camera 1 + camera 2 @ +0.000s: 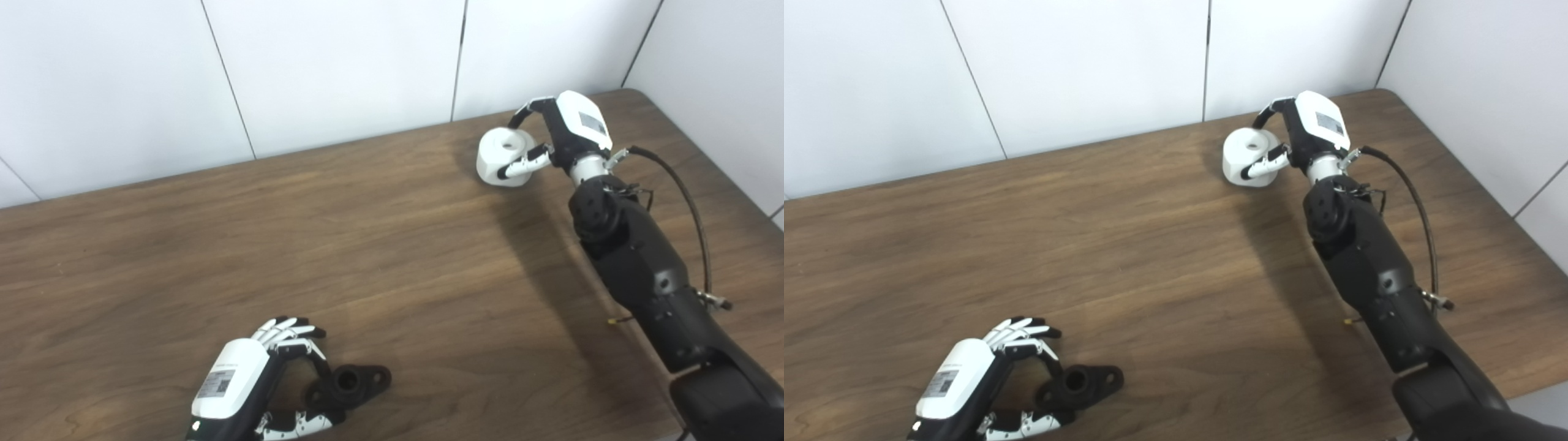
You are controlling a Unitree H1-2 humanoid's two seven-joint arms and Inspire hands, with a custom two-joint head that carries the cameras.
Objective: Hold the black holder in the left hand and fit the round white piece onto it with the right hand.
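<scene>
The black holder (352, 383) lies flat on the table near the front left, its round socket facing up. My left hand (245, 383) sits just left of it, with a curled finger and the thumb closed on the holder's left end while the other fingers (283, 329) stay stretched out. The round white piece (503, 153), a short cylinder with a small hole on top, is held above the table at the far right. My right hand (560, 138) wraps it from the right, one finger arched over its back and the thumb (522, 165) pressed on its front.
The brown wooden table (367, 245) ends at a white panelled wall (337, 67) behind and a rounded corner at the far right. My black right forearm (637, 269), with a loose cable, crosses the table's right side.
</scene>
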